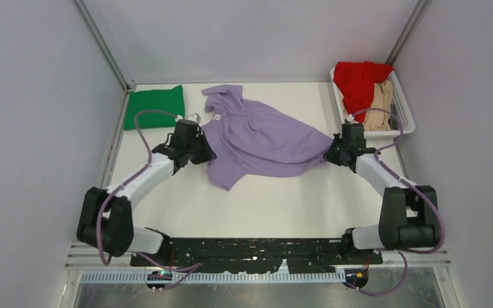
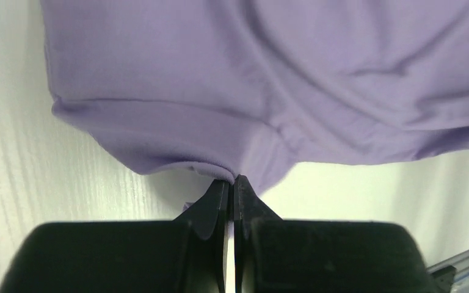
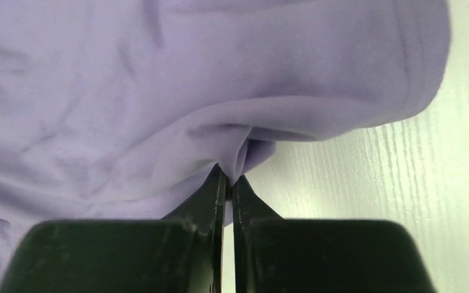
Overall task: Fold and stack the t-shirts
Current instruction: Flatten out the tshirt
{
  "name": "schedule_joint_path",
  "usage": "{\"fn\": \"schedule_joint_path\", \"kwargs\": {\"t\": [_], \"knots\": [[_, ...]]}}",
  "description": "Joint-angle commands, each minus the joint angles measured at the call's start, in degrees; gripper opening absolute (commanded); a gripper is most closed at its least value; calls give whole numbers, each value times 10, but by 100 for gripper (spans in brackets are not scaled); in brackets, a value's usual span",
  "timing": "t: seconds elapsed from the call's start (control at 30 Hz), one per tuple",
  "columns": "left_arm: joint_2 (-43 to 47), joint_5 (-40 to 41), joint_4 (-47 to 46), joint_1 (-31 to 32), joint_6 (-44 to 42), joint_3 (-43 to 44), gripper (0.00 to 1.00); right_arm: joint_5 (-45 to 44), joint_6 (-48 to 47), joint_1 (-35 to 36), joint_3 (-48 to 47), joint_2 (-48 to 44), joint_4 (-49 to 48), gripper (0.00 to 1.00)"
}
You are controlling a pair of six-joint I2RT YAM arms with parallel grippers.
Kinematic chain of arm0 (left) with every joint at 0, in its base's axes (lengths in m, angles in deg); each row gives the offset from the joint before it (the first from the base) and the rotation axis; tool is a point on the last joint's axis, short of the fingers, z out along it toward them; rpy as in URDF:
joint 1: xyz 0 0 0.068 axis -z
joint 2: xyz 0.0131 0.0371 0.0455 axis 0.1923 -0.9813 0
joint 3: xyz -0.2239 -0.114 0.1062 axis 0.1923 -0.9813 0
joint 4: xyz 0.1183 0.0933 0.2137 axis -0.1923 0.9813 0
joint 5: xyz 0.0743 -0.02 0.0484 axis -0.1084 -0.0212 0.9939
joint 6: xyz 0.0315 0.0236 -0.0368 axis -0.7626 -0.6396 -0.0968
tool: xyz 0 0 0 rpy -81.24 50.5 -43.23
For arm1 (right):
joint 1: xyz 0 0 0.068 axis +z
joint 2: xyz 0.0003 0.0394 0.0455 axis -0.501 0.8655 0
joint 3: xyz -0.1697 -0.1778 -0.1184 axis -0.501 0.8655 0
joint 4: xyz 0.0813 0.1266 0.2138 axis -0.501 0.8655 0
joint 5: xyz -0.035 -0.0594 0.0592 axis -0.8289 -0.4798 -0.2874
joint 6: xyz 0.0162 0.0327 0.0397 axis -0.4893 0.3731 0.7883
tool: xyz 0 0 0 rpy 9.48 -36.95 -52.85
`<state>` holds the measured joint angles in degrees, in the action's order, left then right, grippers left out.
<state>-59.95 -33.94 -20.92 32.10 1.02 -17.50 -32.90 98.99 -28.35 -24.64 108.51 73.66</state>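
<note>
The lavender t-shirt [image 1: 257,135] lies crumpled and partly spread across the middle of the table. My left gripper [image 1: 207,154] is shut on its left edge; the left wrist view shows the hem [image 2: 220,171] pinched between the jaws at my left gripper [image 2: 232,181]. My right gripper [image 1: 329,154] is shut on the shirt's right corner; the right wrist view shows bunched cloth [image 3: 244,149] caught at my right gripper [image 3: 229,177]. A folded green t-shirt [image 1: 155,106] lies at the back left. Red [image 1: 358,80] and tan [image 1: 380,106] shirts lie in the basket.
A white slatted basket [image 1: 406,115] stands at the back right against the wall. Grey walls close in the table on the left, back and right. The table's near edge holds the black arm mount [image 1: 257,253].
</note>
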Motion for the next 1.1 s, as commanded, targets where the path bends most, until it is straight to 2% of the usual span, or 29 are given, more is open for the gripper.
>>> {"fn": "schedule_joint_path", "kwargs": {"t": [0.0,0.2,0.3,0.43,0.6,0.73,0.93,1.07], "knots": [[153,14,-34,2,-31,24,0,-14,-39,2,-56,-125,65,5],[352,46,-62,3,-67,77,0,-13,-67,2,-155,-249,154,5],[407,79,-76,3,-99,130,0,2,-81,2,-242,-289,182,5],[447,73,-72,3,-131,228,0,16,-94,2,-339,-332,222,5],[469,55,-58,3,-170,337,0,56,-111,1,-464,-384,274,5],[475,30,-52,3,-195,400,0,73,-107,1,-521,-420,297,5],[449,28,-34,2,-224,465,0,86,-103,1,-563,-445,309,5],[420,46,-28,2,-237,479,0,84,-100,1,-548,-446,305,5]]}}
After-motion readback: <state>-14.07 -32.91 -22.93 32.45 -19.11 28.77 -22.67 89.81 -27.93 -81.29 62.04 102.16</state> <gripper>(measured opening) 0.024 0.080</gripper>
